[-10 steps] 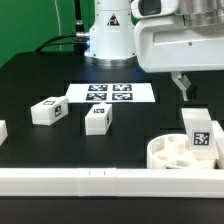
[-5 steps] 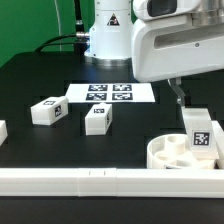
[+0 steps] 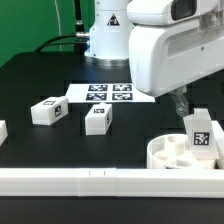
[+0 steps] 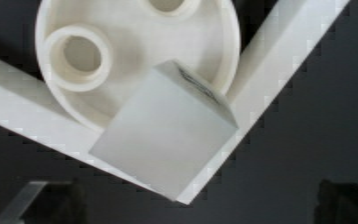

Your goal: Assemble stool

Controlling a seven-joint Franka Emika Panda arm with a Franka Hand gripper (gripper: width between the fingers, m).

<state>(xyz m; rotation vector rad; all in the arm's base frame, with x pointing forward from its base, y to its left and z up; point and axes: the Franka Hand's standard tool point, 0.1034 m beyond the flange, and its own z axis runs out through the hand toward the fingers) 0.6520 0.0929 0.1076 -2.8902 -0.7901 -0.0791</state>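
The stool's round white seat (image 3: 168, 153) lies at the front on the exterior view's right, against the white rail. One tagged leg (image 3: 200, 134) stands upright in it. Two more tagged legs (image 3: 47, 110) (image 3: 98, 119) lie loose on the black table. My gripper (image 3: 182, 103) hangs just above and behind the upright leg, open and holding nothing. In the wrist view the seat (image 4: 131, 45) shows its sockets. The leg (image 4: 167, 140) fills the middle, its corner reaching between my dark fingertips (image 4: 43, 200), which stand wide apart around the gripper's middle (image 4: 197, 205).
The marker board (image 3: 110, 93) lies flat in the middle at the back. A long white rail (image 3: 80, 181) runs along the front edge, and two rails (image 4: 297, 50) (image 4: 16, 95) meet at the corner by the seat. Another white part (image 3: 2, 130) shows at the left edge.
The arm has turned the open gripper and shifted it slightly toward the exterior view's left. The parts on the table have not moved.
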